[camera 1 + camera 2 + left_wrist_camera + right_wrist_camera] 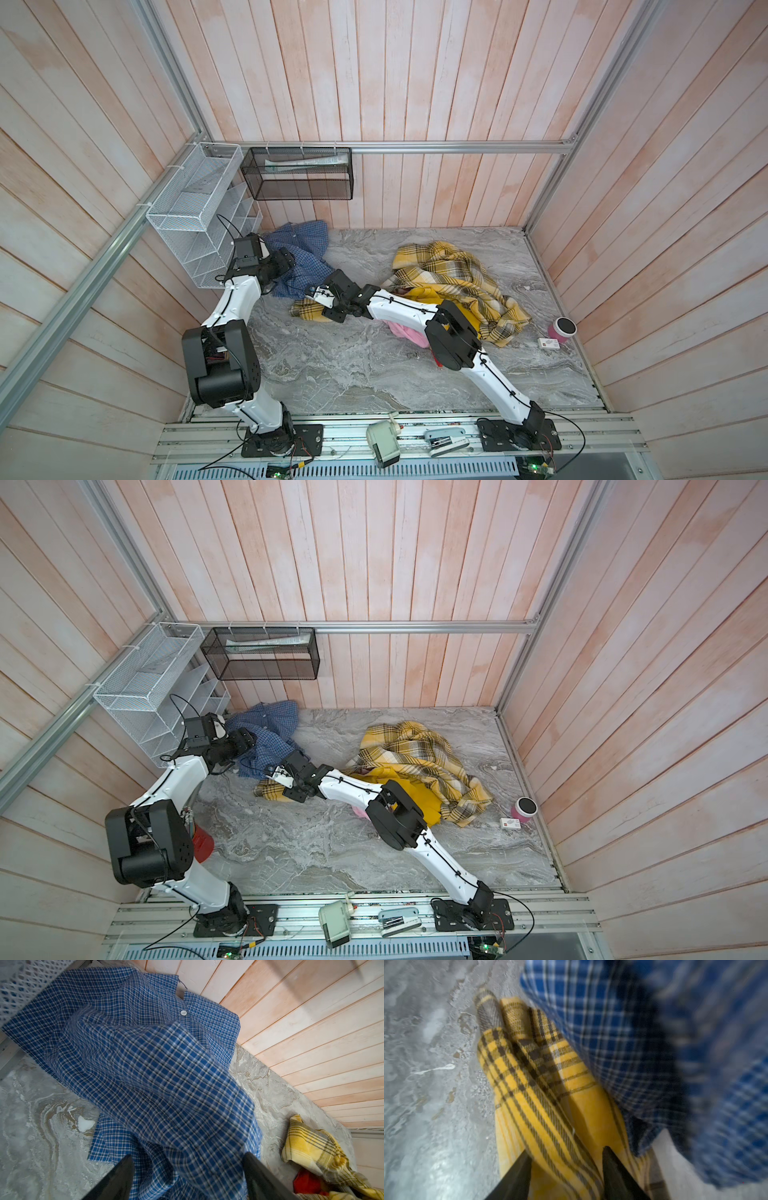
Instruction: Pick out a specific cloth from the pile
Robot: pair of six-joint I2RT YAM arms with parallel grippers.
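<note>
The cloth (305, 245) (272, 725), a blue checked shirt with a white button, lies crumpled at the back left corner. My left gripper (291, 259) (187, 1157) hovers over it, jaws wide, with a raised blue fold (166, 1095) between the fingers. The pile (453, 278) (415, 750) lies at the right: yellow plaid on top, with mustard (424, 295) and pink (407, 332) under my right arm. A strip of yellow plaid cloth (303, 311) (533, 1076) reaches toward the shirt. My right gripper (309, 297) (566, 1150) straddles this strip, jaws half closed around a fold, beside the shirt's edge (602, 1032).
A white mesh rack (195, 220) and a black mesh basket (297, 178) hang at the back left, close to my left wrist. A pink cup (562, 328) and a small white box (548, 343) stand at the right wall. A red object (203, 841) shows behind my left arm.
</note>
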